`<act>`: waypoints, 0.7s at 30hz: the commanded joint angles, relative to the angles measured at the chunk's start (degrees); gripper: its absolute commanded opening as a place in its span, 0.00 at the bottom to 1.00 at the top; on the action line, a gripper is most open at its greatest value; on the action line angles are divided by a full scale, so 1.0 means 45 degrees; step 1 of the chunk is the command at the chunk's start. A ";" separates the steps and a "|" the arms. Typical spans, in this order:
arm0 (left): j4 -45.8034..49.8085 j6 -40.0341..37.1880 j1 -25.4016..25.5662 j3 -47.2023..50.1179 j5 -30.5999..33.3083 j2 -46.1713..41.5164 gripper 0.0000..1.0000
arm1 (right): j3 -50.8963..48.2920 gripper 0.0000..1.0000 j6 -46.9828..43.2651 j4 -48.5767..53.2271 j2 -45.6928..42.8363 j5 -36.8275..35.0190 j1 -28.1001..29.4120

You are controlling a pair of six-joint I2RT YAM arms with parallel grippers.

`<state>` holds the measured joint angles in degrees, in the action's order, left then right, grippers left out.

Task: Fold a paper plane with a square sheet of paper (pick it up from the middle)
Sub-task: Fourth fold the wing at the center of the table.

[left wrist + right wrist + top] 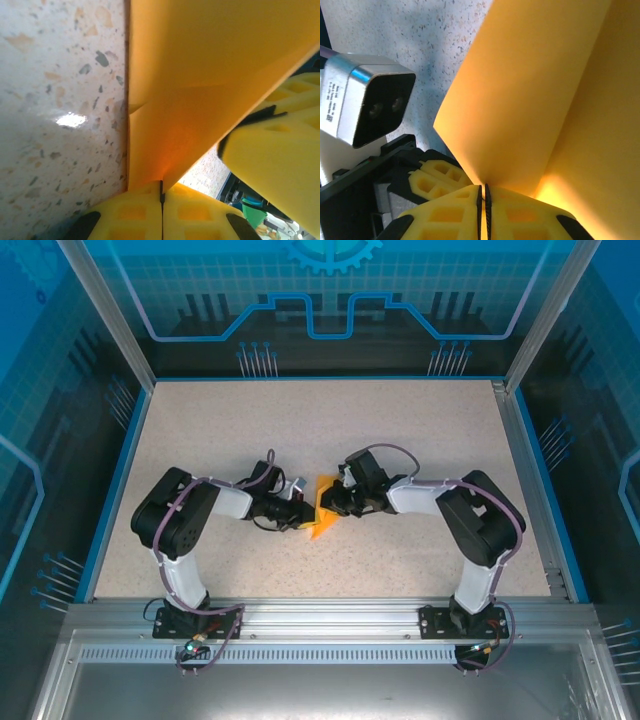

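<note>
Room first: table (300, 420) has a blue rim (118, 480) on the left, far and right sides, and the alu rail (330, 618) with both arm bases runs along the near side. The far half of the tabletop is open, w/ wide strips left and right of the arms. Both elbows sit well inside the rim. The grippers meet abt mid-table, a bit near of centre, nose to nose w/ hardly any gap between them.

Left gripper (300, 510) is clenched on the orange sheet (322, 508). In my left wrist cam the yellow fingers (200, 215) are pressed together at the seam, w/ the paper edge pinched in there. Right gripper (334, 502) is likewise clamped on the sheet from the right side. In the right wrist cam its pads (520, 215) are closed w/ the paper rising straight out of the seam.

The sheet is held between the two grippers, w/ one point hanging toward the near side. It's bright orange, plain and already creased, w/ layers meeting at a fold line and flaps spreading in a V. Left wrist cam shows its left edge close along the tabletop. Can't tell if it touches.
</note>
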<state>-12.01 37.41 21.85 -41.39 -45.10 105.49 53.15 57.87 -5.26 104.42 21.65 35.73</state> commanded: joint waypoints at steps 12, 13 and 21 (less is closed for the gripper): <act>0.0400 -0.0051 -0.0133 -0.0100 -0.0273 0.0581 0.08 | 0.0630 0.13 0.0087 0.0377 0.0843 -0.0365 -0.0129; 0.0456 -0.0085 -0.0128 -0.0130 -0.0272 0.0581 0.08 | 0.0599 0.13 0.0071 0.0433 0.0842 -0.0406 -0.0120; 0.1206 -0.0420 -0.0148 -0.0530 -0.0387 0.0702 0.08 | 0.0241 0.13 -0.0132 0.0144 -0.0290 -0.0342 -0.0106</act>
<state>-9.96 37.12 21.47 -42.72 -46.74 106.61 54.68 57.87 -4.34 106.28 20.29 35.57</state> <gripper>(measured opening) 0.077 0.133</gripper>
